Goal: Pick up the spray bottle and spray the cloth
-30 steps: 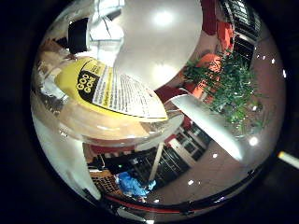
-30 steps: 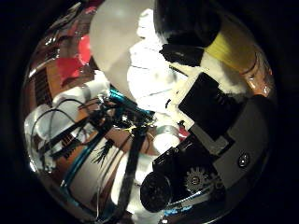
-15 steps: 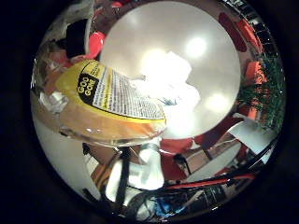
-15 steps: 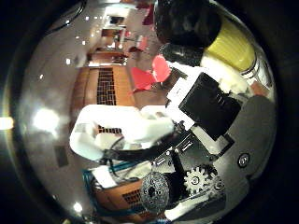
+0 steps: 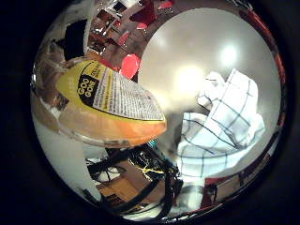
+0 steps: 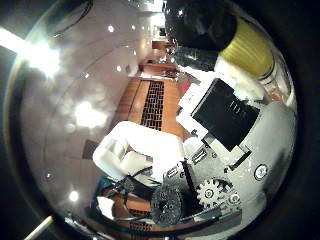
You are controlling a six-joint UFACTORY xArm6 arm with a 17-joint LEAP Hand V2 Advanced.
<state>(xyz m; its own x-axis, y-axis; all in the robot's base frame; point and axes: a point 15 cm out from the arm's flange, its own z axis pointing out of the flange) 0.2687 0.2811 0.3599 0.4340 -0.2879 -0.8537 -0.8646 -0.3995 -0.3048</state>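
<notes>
The spray bottle, translucent orange with a yellow and white label, lies close against the palm in the right little finger side palm view. Its yellow body also shows in the right thumb side palm view, with the black and white fingers of my hand curled round it. The cloth, white with a dark grid pattern, lies crumpled on a round white table away from the bottle.
A red chair stands beside the table. The white arm and the hand's geared parts fill part of the thumb side view, with a room's ceiling and lights beyond.
Both views have swung round with the hand. The cloth on the white table has come into the little finger side view. The bottle has stayed fixed against the palm.
</notes>
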